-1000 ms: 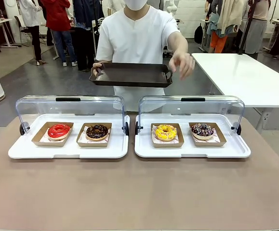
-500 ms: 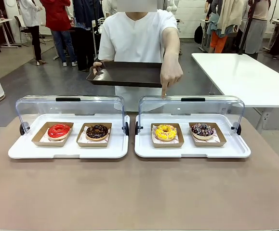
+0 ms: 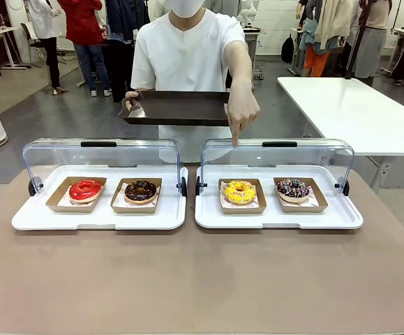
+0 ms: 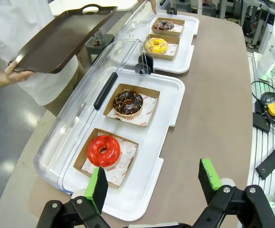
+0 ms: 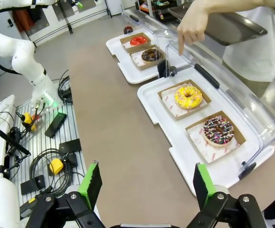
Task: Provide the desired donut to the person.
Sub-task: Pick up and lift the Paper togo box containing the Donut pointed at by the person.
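1. Person (image 3: 185,52) in a white shirt stands at the far side of the table (image 3: 202,279), with a dark tray (image 3: 177,108) held level in front of the waist. The tray hand (image 3: 132,103) grips it at one end.
2. The pointing hand (image 3: 242,108) reaches forward over the table with its index finger aimed straight down. The fingertip sits at the top edge of the raised clear lid (image 3: 278,157) of the right case (image 3: 278,220), in line with the yellow donut (image 3: 239,191).
3. That yellow donut lies in a brown paper tray inside the right case, on the side nearer the middle of the table. Just beside it, toward the robot's right, a sprinkled chocolate donut (image 3: 292,188) sits in a tray of its own.
4. The left case (image 3: 97,220) also has its lid up. It holds a red donut (image 3: 85,189) at the outer side and a dark chocolate donut (image 3: 141,190) at the inner side.
5. The left gripper (image 4: 152,173) hangs above the table by the outer end of the left case, with its green pads spread wide and nothing between them. The red donut is the closest to it, but well apart.
6. The right gripper (image 5: 146,173) hovers over bare tabletop beside the right case. Its fingers are likewise spread and empty, well clear of the yellow donut.
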Tool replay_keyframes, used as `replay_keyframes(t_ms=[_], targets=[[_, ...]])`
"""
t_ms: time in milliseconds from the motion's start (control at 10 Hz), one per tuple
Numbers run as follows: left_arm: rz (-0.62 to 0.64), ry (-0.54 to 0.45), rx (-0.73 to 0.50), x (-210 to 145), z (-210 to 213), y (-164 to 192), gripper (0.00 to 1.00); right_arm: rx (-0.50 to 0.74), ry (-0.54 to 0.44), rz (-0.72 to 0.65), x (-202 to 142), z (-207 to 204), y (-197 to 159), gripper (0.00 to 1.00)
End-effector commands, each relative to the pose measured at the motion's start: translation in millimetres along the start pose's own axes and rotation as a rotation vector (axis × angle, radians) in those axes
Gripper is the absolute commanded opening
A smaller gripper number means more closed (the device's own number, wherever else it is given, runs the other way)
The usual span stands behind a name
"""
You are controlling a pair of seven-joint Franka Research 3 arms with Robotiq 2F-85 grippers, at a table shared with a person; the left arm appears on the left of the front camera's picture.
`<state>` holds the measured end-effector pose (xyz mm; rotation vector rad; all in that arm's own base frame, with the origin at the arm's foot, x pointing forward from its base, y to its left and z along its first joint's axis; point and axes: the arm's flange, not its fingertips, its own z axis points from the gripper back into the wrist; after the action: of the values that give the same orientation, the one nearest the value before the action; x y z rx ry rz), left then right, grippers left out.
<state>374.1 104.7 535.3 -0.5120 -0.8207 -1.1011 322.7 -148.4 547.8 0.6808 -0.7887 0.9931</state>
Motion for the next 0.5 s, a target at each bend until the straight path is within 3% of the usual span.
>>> replay_keyframes(t_ms=[0,400], targets=[[-0.003,-0.007,-0.003,0.2,0.0,0.1,1.00,0.006,-0.011,0.006,0.6,0.2,0.0,1.00],[-0.003,-0.007,-0.003,0.2,0.0,0.1,1.00,0.006,-0.011,0.006,0.6,0.2,0.0,1.00]])
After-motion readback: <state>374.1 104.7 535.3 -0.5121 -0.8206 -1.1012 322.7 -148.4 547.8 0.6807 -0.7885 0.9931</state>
